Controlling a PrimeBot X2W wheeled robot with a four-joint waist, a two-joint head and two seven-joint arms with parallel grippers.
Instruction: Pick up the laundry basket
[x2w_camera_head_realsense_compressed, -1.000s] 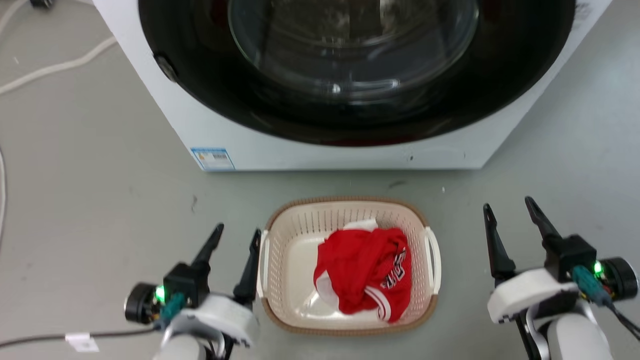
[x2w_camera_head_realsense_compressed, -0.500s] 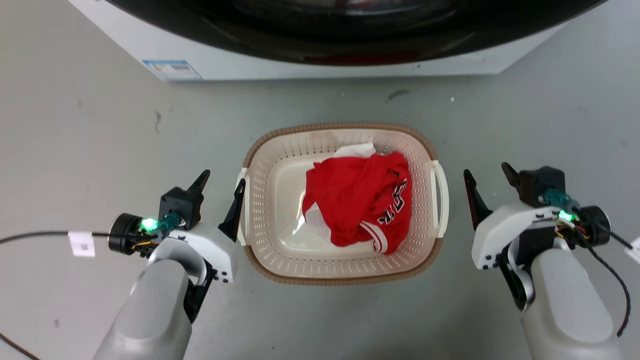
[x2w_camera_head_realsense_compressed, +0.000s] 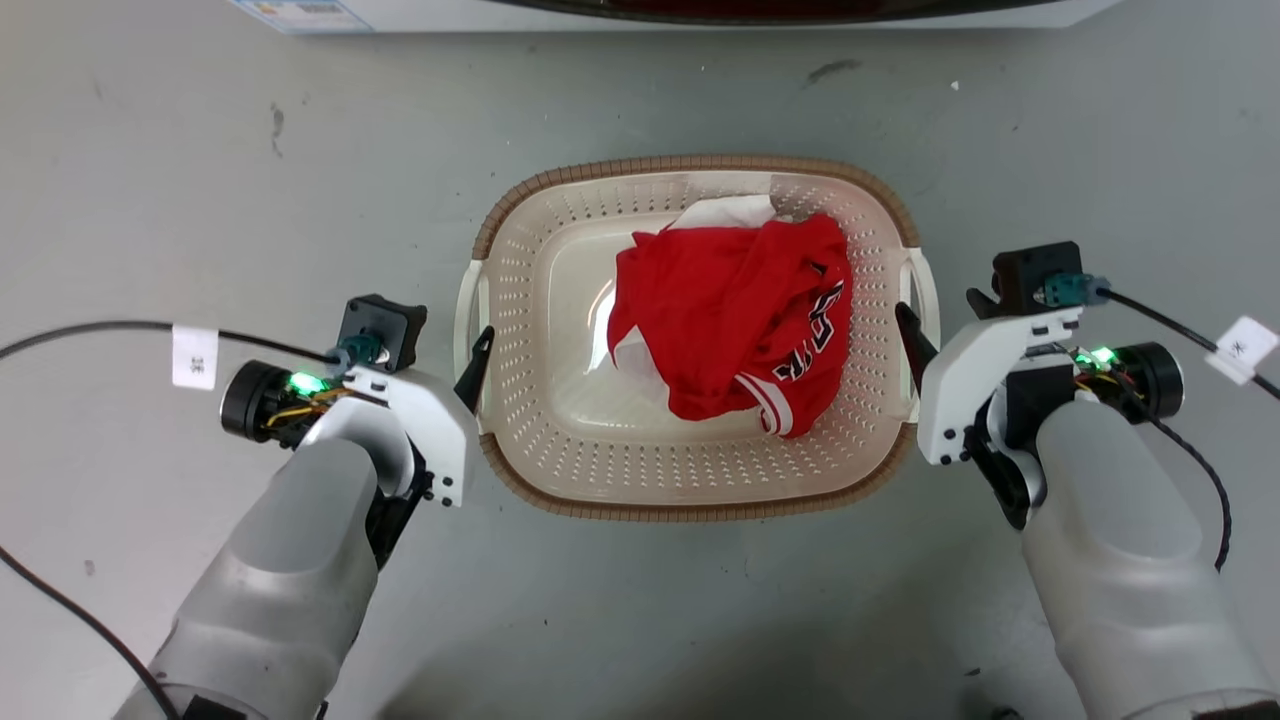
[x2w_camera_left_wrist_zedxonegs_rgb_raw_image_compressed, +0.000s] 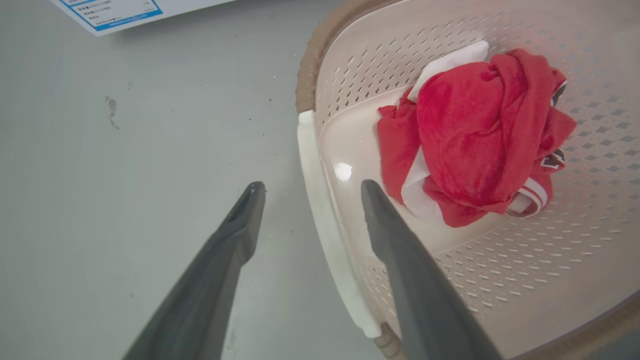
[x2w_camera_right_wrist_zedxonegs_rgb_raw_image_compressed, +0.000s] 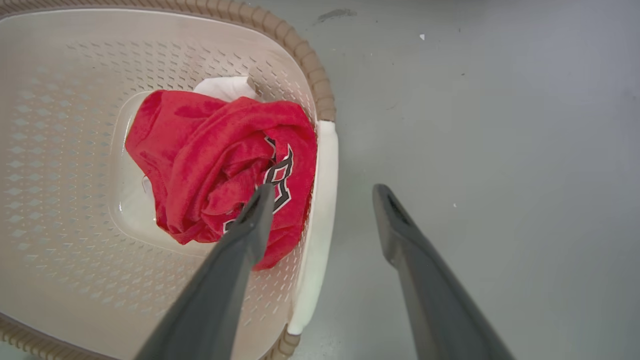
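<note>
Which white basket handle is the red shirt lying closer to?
The right handle, straddled by the right claw; bare basket floor separates the shirt from the left handle.

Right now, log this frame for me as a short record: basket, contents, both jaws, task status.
laundry basket: on the grey floor
contents: crumpled red garment, white cloth peeking out
left jaws: open, straddling left white handle
right jaws: open, straddling right white handle
status: handles not yet gripped

Nothing legible: shirt (x2w_camera_head_realsense_compressed: 740, 310) lettering is folded over; washer sticker (x2w_camera_left_wrist_zedxonegs_rgb_raw_image_compressed: 107, 12) and cable tags (x2w_camera_head_realsense_compressed: 195, 356) are too blurred
</note>
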